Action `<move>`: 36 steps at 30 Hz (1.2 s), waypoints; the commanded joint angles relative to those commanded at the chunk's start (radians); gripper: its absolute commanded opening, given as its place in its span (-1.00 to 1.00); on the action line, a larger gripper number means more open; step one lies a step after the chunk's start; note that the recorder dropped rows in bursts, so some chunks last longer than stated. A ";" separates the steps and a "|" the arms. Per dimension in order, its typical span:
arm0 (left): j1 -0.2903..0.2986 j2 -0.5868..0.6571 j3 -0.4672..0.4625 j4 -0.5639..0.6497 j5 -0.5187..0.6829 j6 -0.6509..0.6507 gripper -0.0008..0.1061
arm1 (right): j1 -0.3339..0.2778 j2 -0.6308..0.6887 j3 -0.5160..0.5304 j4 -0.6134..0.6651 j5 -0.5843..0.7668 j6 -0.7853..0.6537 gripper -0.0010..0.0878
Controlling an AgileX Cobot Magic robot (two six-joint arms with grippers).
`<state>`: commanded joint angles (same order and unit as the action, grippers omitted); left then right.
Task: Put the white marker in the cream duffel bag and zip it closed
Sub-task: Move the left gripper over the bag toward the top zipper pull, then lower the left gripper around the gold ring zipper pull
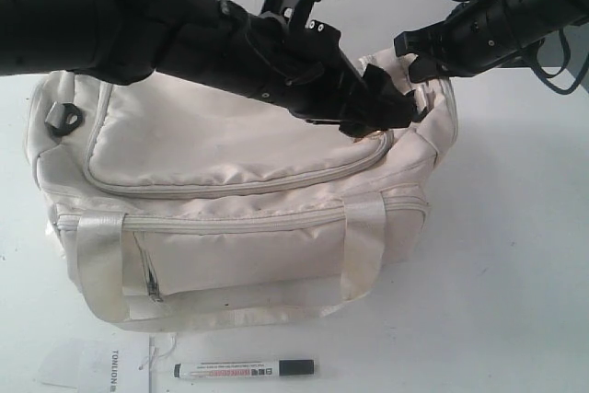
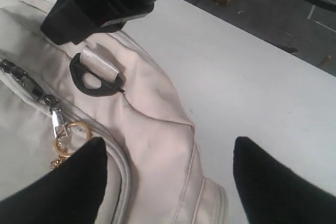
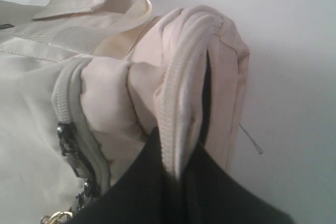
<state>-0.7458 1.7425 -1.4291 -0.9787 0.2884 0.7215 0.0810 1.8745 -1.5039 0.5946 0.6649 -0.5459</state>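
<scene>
The right claw pinches a raised fold of the cream duffel bag along its end zip edge. The left claw hangs spread over the same end, with open table beyond its tip. The white marker lies well apart from both, before the bag's front edge.

could not read the marker label, too small. could not see the bag's right top corner behind the left gripper. saw the card cut by the bottom edge, the zip pull partly covered.
</scene>
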 joint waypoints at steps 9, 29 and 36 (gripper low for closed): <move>0.002 0.101 -0.116 0.388 0.069 -0.392 0.32 | 0.000 0.000 0.000 0.000 0.000 0.000 -0.98; 0.005 0.240 -0.279 0.456 0.095 -0.596 0.32 | 0.000 0.000 0.000 0.000 0.000 0.000 -0.98; 0.005 0.266 -0.297 0.456 0.093 -0.630 0.32 | 0.000 0.000 0.000 0.000 0.000 0.000 -0.98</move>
<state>-0.7404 2.0085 -1.7260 -0.5228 0.3813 0.0916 0.0810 1.8745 -1.5039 0.5946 0.6649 -0.5459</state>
